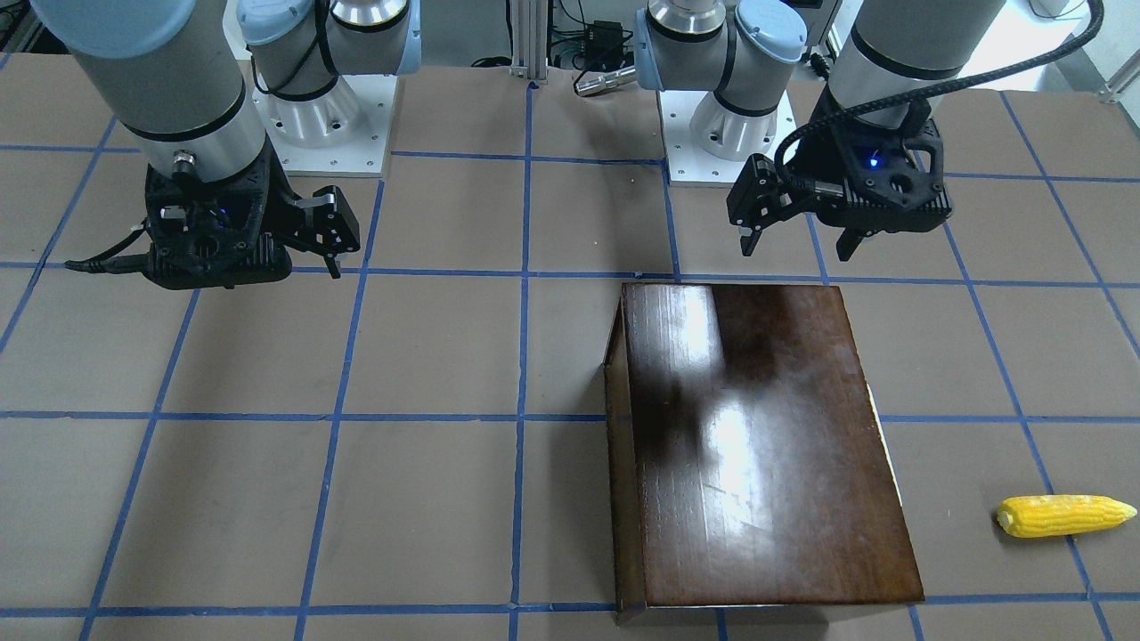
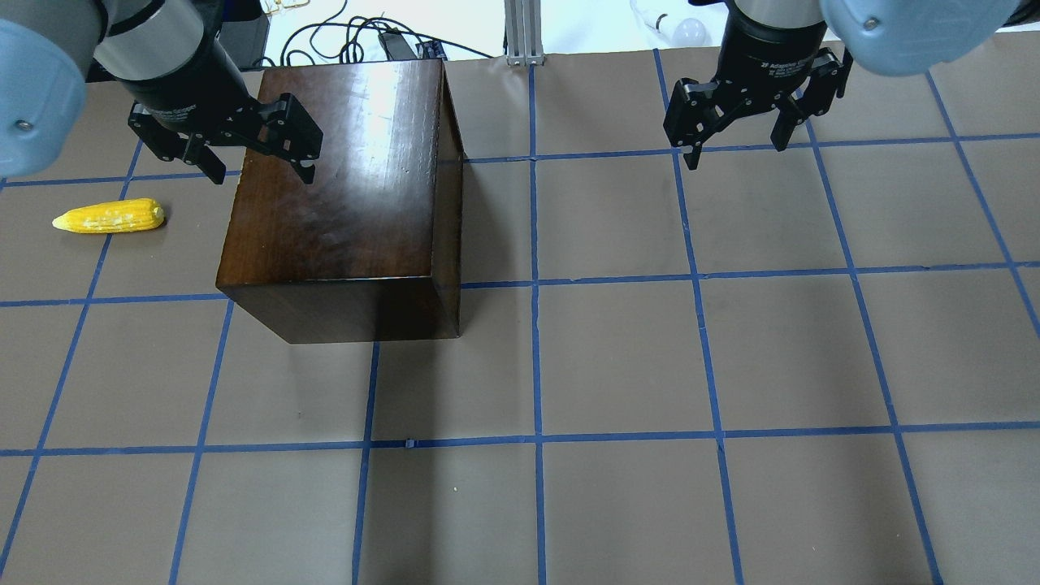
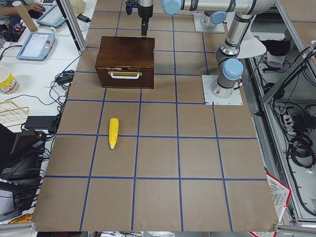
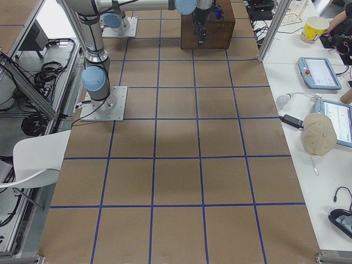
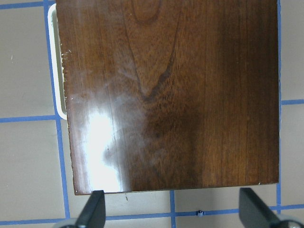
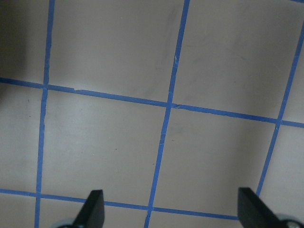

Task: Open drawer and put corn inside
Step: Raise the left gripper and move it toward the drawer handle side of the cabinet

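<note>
Since the drawer (image 3: 126, 83) sits shut in its dark box (image 2: 341, 203) and the corn (image 2: 110, 217) lies on the table (image 2: 731, 341) to my left of the box, I judge opening has not begun. My left jaws hover at the box's edge, my right jaws over the table well apart, both wide and empty. Next comes reaching the pale handle (image 3: 124, 75), plain from the left-end view, hidden from overhead.

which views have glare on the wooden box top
Front-facing view: a broad white streak washes out the middle of the box top. Overhead view: a smaller bright patch toward the far edge. Left wrist view: a hot spot at lower left hides the grain. Exterior left view: evenly dark, no glare.
</note>
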`<state>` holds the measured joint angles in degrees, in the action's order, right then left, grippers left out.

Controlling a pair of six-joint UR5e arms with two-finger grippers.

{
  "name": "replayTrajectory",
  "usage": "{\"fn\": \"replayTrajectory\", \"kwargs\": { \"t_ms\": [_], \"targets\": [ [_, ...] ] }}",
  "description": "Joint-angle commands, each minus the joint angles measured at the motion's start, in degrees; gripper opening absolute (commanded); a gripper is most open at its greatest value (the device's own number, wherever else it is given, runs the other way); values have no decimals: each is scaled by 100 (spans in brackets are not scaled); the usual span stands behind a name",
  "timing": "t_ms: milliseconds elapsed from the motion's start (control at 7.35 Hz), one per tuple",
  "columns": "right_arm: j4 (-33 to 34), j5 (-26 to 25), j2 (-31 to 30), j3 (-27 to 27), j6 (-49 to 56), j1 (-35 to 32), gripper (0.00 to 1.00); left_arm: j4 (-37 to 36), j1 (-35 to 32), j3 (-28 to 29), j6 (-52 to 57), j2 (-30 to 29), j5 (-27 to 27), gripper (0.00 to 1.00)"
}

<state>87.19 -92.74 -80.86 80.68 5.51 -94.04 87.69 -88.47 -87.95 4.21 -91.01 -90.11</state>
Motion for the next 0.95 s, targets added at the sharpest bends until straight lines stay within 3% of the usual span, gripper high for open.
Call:
{"fn": "replayTrajectory", "kwargs": {
  "t_ms": [0,816],
  "targets": [
    [0,1,0,0,-6,0,100,-15,5,-29,-34,5,20,100],
    [0,1,0,0,3,0,100,2,40,-4,-8,5,-24,100]
  ]
}}
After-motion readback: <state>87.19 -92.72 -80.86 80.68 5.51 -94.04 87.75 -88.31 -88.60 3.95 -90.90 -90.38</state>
